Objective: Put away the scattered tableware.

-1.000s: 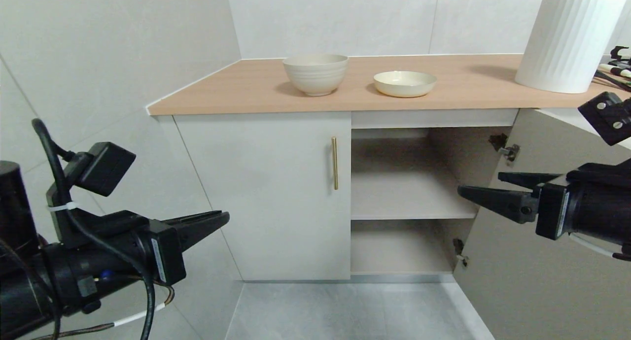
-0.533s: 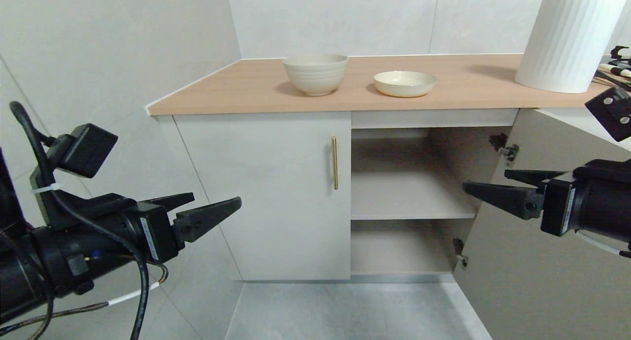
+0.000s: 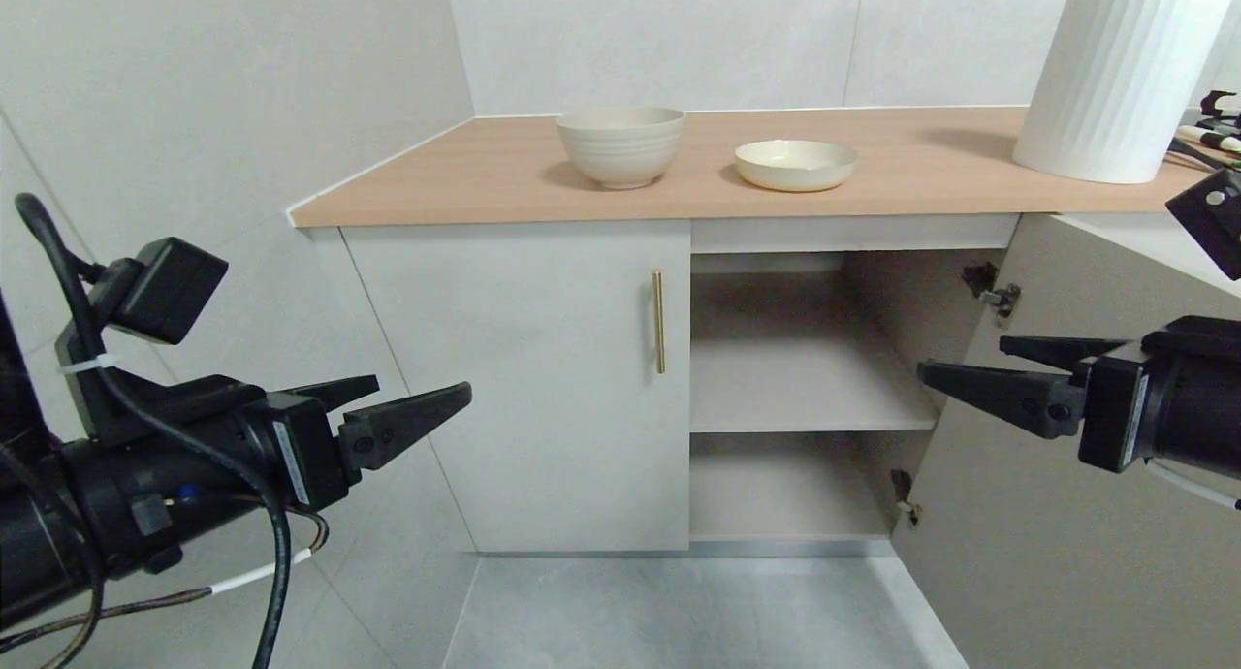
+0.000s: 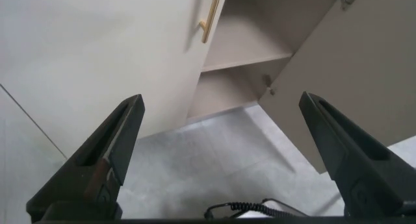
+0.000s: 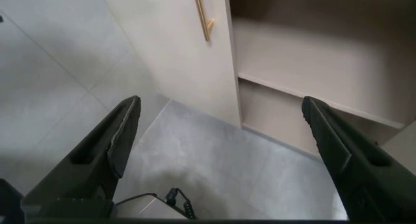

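A deep cream bowl and a shallow cream dish stand side by side on the wooden countertop. Below, the cabinet's right door hangs open, baring two shelves; the left door with a gold handle is closed. My left gripper hovers low at the left, open and holding nothing, well below the counter. My right gripper is open and holding nothing, level with the upper shelf, in front of the open door. Both wrist views look down at the floor and cabinet shelves.
A tall white ribbed cylinder stands at the counter's right end, with dark utensils beyond it. Tiled walls close in the left side and back. Grey floor lies in front of the cabinet.
My left gripper has opened and lifted slightly toward the cabinet. The right gripper has drifted a little to the right.
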Tool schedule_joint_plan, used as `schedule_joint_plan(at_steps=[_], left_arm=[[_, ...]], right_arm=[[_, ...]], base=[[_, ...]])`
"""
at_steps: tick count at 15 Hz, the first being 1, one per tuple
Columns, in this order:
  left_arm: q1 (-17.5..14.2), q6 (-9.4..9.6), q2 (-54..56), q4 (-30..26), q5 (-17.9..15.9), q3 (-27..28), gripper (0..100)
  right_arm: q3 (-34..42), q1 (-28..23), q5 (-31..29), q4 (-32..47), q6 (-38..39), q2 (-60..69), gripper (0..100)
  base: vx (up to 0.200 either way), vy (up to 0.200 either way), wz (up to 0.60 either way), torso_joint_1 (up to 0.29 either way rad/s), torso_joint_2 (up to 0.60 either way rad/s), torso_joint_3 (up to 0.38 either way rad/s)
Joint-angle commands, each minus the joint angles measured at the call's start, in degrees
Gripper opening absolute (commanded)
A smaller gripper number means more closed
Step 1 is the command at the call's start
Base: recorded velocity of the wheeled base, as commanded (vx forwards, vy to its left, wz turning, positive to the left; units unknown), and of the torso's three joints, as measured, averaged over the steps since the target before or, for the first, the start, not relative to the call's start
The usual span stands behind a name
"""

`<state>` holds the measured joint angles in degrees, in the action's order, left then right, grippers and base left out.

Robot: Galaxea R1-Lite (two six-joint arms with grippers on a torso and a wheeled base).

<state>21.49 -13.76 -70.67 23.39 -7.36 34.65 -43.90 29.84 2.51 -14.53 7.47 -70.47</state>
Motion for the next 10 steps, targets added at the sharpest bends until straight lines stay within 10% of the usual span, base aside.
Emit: schedule_joint_plan(at_steps=[1, 10], left_arm=[[-0.05, -0.04, -0.17, -0.01, -0.02, 0.25, 100], [-1.98, -0.21, -0.43, 0.07, -0.20, 0.77, 100]], right_arm=[[-0.22, 0.04, 0.04, -0.06, 0.00, 0.60, 100], [-0.13, 0.13, 0.48, 1.00, 0.00, 1.92, 100]], base=[[0.200, 0.000, 0.00, -0.007, 0.00, 0.012], [0.200, 0.000, 0.00, 0.003, 0.00, 0.003]])
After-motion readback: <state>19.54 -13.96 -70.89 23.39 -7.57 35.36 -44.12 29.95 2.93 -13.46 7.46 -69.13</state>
